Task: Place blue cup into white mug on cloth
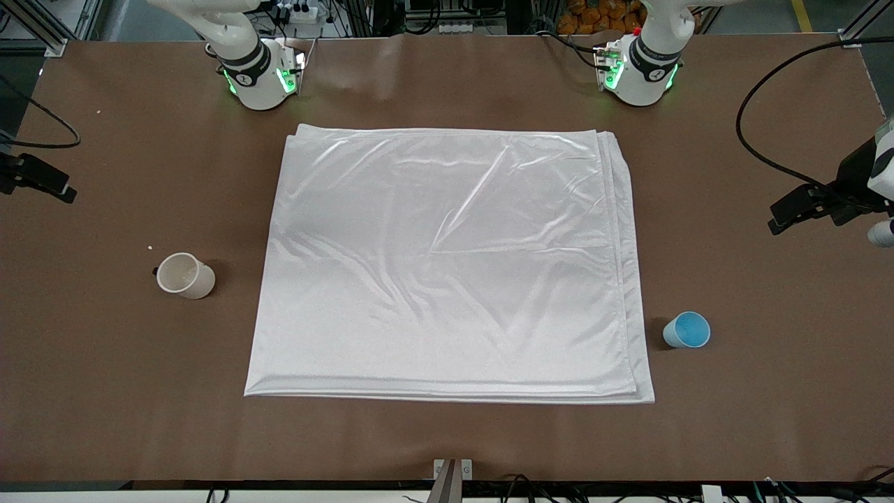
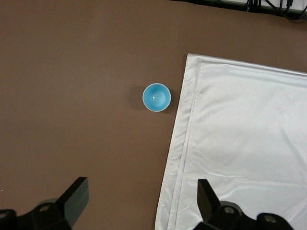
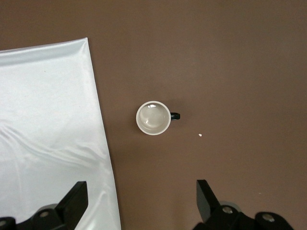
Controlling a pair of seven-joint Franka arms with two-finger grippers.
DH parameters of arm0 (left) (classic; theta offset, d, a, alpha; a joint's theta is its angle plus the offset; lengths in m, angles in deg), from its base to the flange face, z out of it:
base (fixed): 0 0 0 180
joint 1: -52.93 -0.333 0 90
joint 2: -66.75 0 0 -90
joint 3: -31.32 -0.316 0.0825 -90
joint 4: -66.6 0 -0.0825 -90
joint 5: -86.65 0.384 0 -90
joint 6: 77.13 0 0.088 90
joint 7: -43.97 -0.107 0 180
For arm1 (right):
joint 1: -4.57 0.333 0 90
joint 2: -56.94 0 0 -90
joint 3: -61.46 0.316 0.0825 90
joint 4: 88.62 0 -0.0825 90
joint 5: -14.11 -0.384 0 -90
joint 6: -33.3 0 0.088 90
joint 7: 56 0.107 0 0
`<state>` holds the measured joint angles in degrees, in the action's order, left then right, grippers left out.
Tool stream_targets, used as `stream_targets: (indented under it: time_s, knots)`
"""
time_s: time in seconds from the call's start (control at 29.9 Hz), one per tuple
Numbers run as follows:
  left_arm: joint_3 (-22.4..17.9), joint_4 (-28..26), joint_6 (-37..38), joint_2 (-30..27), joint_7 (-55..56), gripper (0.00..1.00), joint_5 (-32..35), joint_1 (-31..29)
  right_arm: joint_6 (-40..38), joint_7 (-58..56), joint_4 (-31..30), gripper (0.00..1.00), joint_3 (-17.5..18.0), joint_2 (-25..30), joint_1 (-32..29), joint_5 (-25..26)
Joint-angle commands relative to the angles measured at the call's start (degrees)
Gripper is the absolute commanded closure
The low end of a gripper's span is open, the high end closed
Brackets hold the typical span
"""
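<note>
The blue cup (image 1: 686,330) stands on the bare table (image 1: 768,419) near the left arm's edge, just beside the cloth (image 1: 447,265). The white mug (image 1: 185,275) stands by the right arm's edge. Both the left gripper (image 2: 141,201) and the right gripper (image 3: 141,201) hang high with fingers wide. The mug should go on the cloth first, kept upright.

Cloth (image 1: 447,262) flat mid-tabletop (image 1: 447,433), folded in layers. White mug (image 1: 185,275) upright toward right arm's end, off cloth. Blue cup (image 1: 686,330) upright toward left arm's end, just beside cloth, nearer cam than mug.
</note>
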<state>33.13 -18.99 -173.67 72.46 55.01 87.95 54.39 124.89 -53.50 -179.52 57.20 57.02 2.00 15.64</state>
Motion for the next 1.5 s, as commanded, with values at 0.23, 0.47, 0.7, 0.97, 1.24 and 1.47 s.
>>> stream_targets:
  time_s: [0.23,0.47,0.7,0.97,1.24,1.47]
  knots:
    - [-0.1,0.2,0.1,-0.3,-1.4,0.0,0.1,0.0,0.1,-0.8,0.4,0.0,0.0,-0.3,-0.7,-0.6]
    - [-0.1,0.2,0.1,0.0,-1.7,0.0,0.5,0.0,1.8,-1.4,-1.4,0.0,0.0,-0.2,-1.8,-0.6]
    - [-0.1,0.1,-0.1,1.5,-2.7,0.0,2.6,0.6,4.8,-7.1,-4.6,0.0,0.0,-0.2,-3.4,-0.6]
    - [0.0,-0.3,-2.2,3.3,-3.2,0.0,4.3,0.4,9.1,-14.7,-9.6,0.0,0.0,-0.2,-5.2,-3.5]
    - [-0.1,-0.8,-4.8,8.3,-3.2,0.0,4.2,0.0,16.3,-27.4,-15.4,0.0,-0.1,-0.3,-5.9,-3.5]
    - [-0.1,-2.6,-8.9,11.7,-2.9,0.0,4.9,-1.4,23.5,-37.7,-20.6,0.0,-0.1,-1.2,-7.0,-3.5]
